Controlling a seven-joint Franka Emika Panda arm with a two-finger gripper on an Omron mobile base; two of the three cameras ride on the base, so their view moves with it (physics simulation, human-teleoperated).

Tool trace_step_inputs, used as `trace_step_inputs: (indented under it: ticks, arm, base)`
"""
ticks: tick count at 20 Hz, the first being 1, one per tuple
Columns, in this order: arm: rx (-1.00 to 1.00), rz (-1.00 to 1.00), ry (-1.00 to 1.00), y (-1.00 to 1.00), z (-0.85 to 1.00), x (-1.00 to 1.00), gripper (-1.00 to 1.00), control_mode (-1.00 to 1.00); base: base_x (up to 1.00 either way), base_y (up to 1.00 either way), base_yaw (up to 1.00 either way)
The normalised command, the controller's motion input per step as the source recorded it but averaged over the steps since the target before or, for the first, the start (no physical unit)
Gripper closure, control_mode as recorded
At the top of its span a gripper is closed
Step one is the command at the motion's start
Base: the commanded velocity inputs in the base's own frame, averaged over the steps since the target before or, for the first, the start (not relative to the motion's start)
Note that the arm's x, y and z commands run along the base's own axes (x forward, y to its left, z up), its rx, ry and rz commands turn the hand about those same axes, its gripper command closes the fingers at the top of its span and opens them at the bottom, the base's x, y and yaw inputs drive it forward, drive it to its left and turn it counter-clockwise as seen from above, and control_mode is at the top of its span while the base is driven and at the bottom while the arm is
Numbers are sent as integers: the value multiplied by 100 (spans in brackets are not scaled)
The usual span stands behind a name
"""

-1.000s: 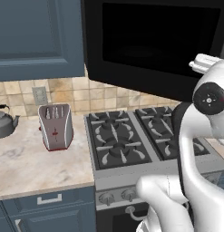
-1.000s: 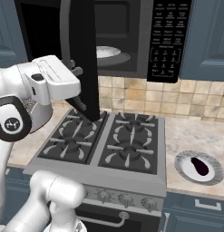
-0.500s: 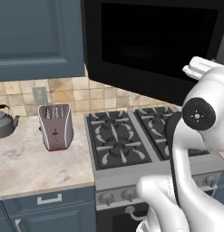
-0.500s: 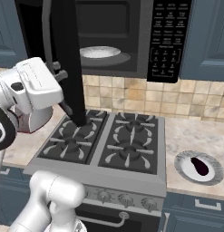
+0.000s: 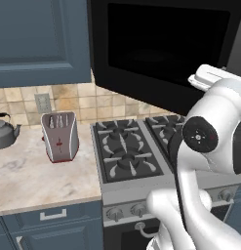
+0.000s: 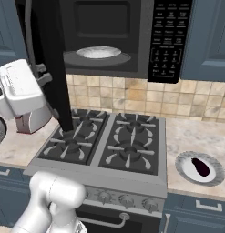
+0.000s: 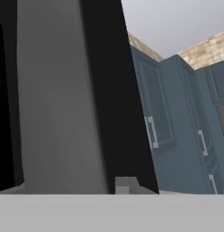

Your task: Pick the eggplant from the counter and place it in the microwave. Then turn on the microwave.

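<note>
Beige marbled counter [image 6: 186,136] right of the stove carries the small dark purple eggplant [image 6: 201,167] on a grey plate [image 6: 214,174], untouched. Black microwave [image 6: 132,41] door [image 6: 50,68] stands open, the gripper beside it; finger spread unreadable. Door-opening is still under way; next, reach for the eggplant.

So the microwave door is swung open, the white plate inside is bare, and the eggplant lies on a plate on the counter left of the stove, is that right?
Not quite: the eggplant lies on its plate on the counter right of the stove, as the right base view shows. The microwave door is indeed open and the white plate inside is bare.
</note>
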Motion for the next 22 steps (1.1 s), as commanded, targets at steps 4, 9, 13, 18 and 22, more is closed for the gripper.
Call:
trace_step_inputs:
  ticks: [4, 9, 13, 18, 22]
  arm:
    - [-1, -1, 0, 19, 0, -31, 100, -100]
    - [-1, -1, 0, 20, 0, -27, 100, -100]
    - [-1, -2, 0, 23, 0, -23, 100, -100]
    - [-1, -2, 0, 21, 0, -23, 100, -100]
    - [0, -1, 0, 16, 0, -23, 100, -100]
  base:
    - [0, 0, 0]
    - [0, 0, 0]
    - [0, 0, 0]
    - [0, 0, 0]
    - [0, 0, 0]
